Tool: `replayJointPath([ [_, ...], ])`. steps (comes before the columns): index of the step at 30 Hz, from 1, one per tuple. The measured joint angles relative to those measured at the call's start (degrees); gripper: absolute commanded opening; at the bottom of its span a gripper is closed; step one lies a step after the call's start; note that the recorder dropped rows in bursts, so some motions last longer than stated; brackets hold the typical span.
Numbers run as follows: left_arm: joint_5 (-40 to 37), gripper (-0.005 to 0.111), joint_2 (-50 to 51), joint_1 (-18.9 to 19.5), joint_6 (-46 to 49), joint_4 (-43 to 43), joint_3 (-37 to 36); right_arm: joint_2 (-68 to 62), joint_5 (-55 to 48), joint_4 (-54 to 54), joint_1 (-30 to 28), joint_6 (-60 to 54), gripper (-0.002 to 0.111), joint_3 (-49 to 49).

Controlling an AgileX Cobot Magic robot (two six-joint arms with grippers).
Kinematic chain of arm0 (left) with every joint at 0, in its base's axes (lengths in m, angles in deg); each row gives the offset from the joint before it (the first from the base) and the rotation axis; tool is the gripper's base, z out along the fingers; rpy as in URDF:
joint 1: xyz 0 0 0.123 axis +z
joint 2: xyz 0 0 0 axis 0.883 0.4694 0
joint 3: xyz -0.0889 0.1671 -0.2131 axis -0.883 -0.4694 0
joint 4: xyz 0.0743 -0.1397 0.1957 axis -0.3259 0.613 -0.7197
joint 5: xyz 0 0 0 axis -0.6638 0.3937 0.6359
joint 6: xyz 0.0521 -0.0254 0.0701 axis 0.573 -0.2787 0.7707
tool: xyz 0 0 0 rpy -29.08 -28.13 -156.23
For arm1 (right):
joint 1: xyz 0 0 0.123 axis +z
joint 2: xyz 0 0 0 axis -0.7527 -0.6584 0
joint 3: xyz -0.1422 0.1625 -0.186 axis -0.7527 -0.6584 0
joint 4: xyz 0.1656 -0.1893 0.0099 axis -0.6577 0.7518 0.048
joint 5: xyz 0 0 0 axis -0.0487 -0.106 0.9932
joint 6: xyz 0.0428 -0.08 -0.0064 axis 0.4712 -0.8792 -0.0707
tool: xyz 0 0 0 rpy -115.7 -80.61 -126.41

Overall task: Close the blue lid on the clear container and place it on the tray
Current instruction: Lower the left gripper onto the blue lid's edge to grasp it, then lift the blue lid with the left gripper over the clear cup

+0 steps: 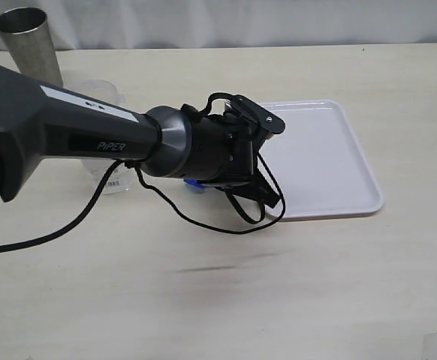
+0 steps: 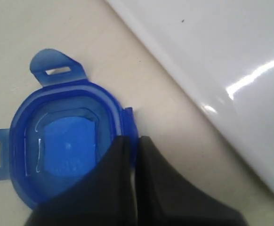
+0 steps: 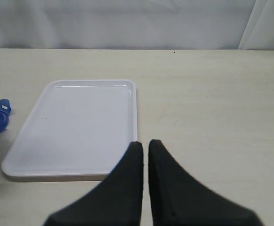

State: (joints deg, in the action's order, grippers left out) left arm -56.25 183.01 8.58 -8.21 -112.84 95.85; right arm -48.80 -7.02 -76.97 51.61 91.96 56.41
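1. Exterior view: the left arm (image 1: 91, 127), in matte dark-grey casing with a looping black cable, reaches over a pale beige table (image 1: 218, 300); only a sliver of the blue lid (image 1: 194, 182) shows under its wrist, just beside the tray (image 1: 331, 150), a flat glossy white rectangle with rounded corners and a low rim; the clear container (image 1: 107, 91) stands mostly hidden behind the arm, near a brushed metal cup (image 1: 27, 41); a white curtain (image 1: 241, 22) hangs at the back.
2. Left wrist view: the lid, translucent bright-blue plastic, lies on the table hollow side up with slotted flaps spread out; the left gripper (image 2: 131, 139) has its black fingers pinched on the lid's rim, one inside the wall, one outside; the tray's edge is near.
3. Right wrist view: the right gripper (image 3: 145, 143) hangs above the table, fingers pressed together, holding nothing; the tray lies beyond it, with the lid to the tray's left.
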Motion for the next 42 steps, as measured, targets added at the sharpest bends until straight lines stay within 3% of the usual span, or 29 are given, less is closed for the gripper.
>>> replayJointPath([
  [14, -10.50, 0.000, -10.84, -4.53, 6.59, 0.62, 0.00, 0.00, 0.00, 0.00, 0.00, 0.00, 0.004, 0.00],
  [29, -15.54, 0.000, -26.24, -4.64, 23.92, 14.95, 0.00, 0.00, 0.00, 0.00, 0.00, 0.00, 0.004, 0.00],
  [42, -21.80, 0.000, -43.86, -4.64, 25.31, 15.97, -3.47, 0.00, 0.00, 0.00, 0.00, 0.00, 0.004, 0.00],
])
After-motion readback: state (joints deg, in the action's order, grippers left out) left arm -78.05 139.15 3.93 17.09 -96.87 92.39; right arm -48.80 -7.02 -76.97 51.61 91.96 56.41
